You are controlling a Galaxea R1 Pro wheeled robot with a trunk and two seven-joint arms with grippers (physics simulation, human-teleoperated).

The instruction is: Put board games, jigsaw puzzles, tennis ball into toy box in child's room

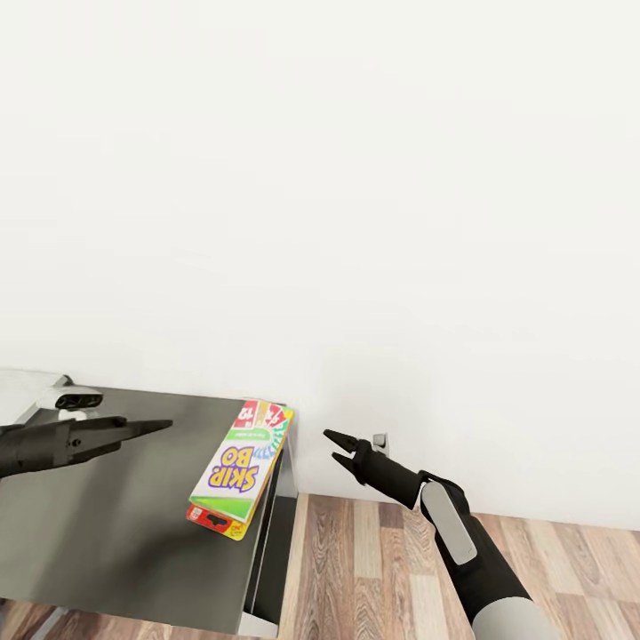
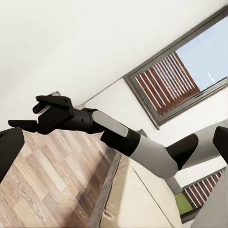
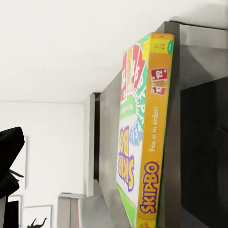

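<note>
**Operator:** From the head camera I see the table (image 1: 107, 524) with 1 board game (image 1: 240, 469) lying flat at its end, the one printed SKIP-BO. One long edge of the box juts out slightly past the table's side.

**Observer:** Where are your grippers in relation to it?

**Operator:** My left gripper (image 1: 142, 429) hangs over the tabletop, its fingertips pointing toward the box and stopping short of it, with bare grey surface between them and the cover. The 2 fingers stand wide apart and hold nothing. My right gripper (image 1: 342, 447) is off the table, over the wood floor (image 1: 373, 569), on the far side of the box from the left fingers. Its fingertips point toward the table's end and stand a little apart, also empty.

**Observer:** What does the right wrist camera give you?

**Operator:** The board game (image 3: 142, 142) seen edge-on ahead of the fingers, its yellow side reading SKIPBO, resting against the grey tabletop (image 3: 199, 61). A dark finger (image 3: 9, 161) sits at the frame's border, clear of the box.

**Observer:** And the left wrist?

**Operator:** It looks across at my right gripper (image 2: 40, 114) and its grey forearm, with the plank floor behind, a white wall and a dark-framed window (image 2: 190, 71) with slats.

**Observer:** Any contact with the box?

**Operator:** None. Both grippers are apart from it.
</note>
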